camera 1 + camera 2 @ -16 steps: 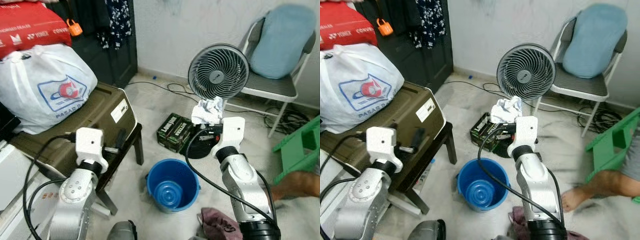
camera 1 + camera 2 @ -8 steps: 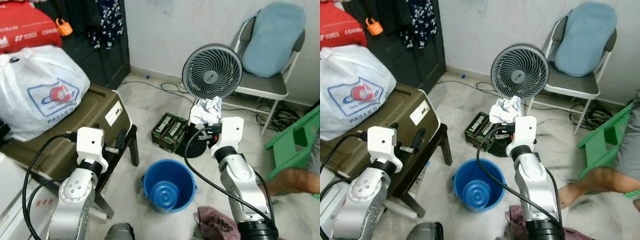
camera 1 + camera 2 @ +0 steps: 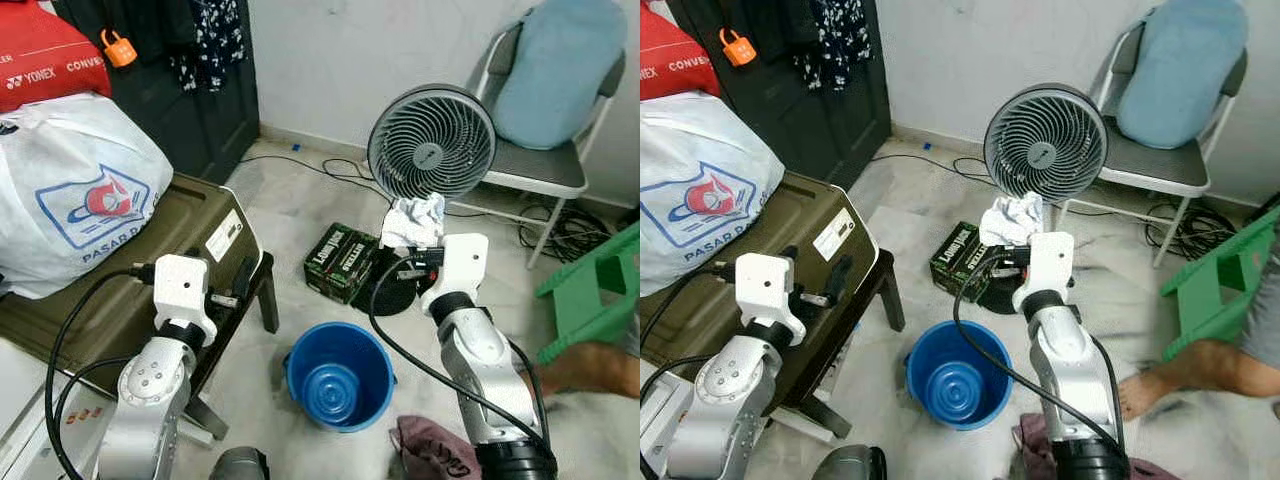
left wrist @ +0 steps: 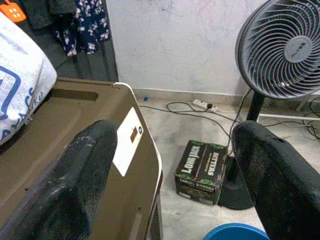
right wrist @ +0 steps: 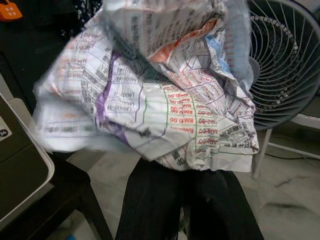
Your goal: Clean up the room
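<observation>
- Compared with a second ago, the whole head view is shifting slightly, so the camera is moving; both arms are keeping the same raised pose and the paper is still in the right gripper.
- Right gripper [image 3: 413,238] is sitting just right of the frame's centre, its silver forearm rising from the lower right edge and bending at the elbow so the white wrist block points up and away from the robot.
- Its black fingers are clamping a crumpled paper wad [image 3: 413,221], white with printed tables in red, purple and green; in the right wrist view the wad [image 5: 150,85] is bulging above the two closed fingers [image 5: 150,205].
- The wad is hovering in front of the grey fan [image 3: 432,143], higher in the frame than the blue bucket [image 3: 340,373], which is standing on the pale floor at lower centre between the two arms.
- Left gripper [image 3: 240,282] is held at lower left, forearm rising from the bottom edge, fingers pointing forward over the olive-brown case [image 3: 150,262].
- In the left wrist view its two black fingers [image 4: 85,175] are spread wide apart, holding nothing.
- A white plastic bag [image 3: 75,190] is resting on the case at the left edge.
- A green-and-black carton [image 3: 343,261] is lying on the floor beside the fan's base.
- A folding chair [image 3: 560,120] with a pale blue cushion is standing at upper right.
- A person's bare foot [image 3: 590,365] is showing at the right edge.
</observation>
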Robot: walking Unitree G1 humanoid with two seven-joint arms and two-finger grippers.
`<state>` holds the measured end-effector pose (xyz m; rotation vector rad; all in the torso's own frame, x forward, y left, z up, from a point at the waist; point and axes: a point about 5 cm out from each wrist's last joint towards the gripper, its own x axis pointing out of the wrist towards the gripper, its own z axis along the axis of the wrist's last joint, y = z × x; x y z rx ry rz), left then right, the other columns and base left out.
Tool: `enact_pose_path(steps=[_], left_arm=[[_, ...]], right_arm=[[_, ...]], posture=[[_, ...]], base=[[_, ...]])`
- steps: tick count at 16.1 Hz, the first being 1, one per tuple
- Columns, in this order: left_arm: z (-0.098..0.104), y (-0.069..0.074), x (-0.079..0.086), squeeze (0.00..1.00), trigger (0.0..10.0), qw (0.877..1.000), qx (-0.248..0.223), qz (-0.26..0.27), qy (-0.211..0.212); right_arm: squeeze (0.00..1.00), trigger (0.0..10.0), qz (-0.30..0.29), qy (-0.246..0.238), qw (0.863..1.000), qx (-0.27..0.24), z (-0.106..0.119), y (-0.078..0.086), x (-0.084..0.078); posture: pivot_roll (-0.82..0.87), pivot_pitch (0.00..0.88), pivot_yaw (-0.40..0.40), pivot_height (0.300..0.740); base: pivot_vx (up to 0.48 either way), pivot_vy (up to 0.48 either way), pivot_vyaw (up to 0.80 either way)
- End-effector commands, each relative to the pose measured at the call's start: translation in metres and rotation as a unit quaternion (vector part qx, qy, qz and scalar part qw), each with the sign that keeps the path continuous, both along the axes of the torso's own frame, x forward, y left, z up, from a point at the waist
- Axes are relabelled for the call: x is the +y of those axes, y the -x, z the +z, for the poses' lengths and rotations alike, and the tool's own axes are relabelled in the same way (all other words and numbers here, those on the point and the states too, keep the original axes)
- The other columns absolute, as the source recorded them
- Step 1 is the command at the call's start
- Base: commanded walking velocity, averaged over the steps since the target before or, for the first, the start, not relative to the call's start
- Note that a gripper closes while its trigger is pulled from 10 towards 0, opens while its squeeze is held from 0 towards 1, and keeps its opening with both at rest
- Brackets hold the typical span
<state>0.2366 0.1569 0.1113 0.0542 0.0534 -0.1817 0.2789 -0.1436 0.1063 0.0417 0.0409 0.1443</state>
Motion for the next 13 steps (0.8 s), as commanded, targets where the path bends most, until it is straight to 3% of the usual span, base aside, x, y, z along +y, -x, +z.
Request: enact_pose_path(steps=[1, 13], left_arm=[[0.0034, 0.0008, -0.0015, 0.00, 10.0, 1.000, -0.007, -0.007, 0.004], [0.0033, 0.0027, 0.0017, 0.00, 10.0, 1.000, -0.003, 0.000, 0.000]], right_arm=[[0.00, 10.0, -0.002, 0.001, 1.000, 0.004, -0.0017, -0.0009, -0.0017], [0.00, 10.0, -0.002, -0.005, 1.000, 0.007, -0.0030, -0.0030, 0.0007]], posture=[[0.04, 0.035, -0.030, 0.740], [0.05, 0.046, -0.031, 0.740]], base=[[0.270, 0.000, 0.00], [0.261, 0.000, 0.00]])
